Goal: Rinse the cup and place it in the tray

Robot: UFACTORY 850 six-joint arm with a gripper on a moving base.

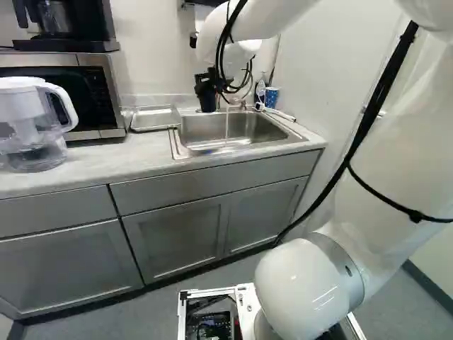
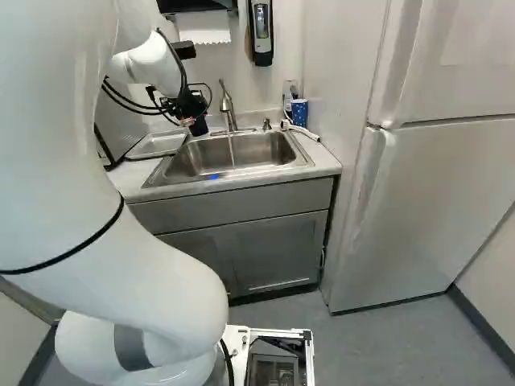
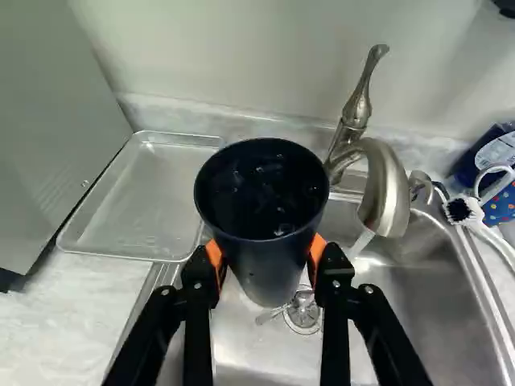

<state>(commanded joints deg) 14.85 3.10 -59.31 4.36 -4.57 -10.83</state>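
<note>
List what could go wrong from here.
Water left in the upright cup, which glints wet inside, might spill if the gripper tips it over the counter. The faucet is running and could be left on. The tray seems to overlap the sink's rim, so it may rock.

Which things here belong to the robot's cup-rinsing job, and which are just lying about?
For the job:
dark cup
gripper holding it
running faucet
sink
metal tray

Just lying about:
brush
dotted blue cup
pitcher
microwave
</note>
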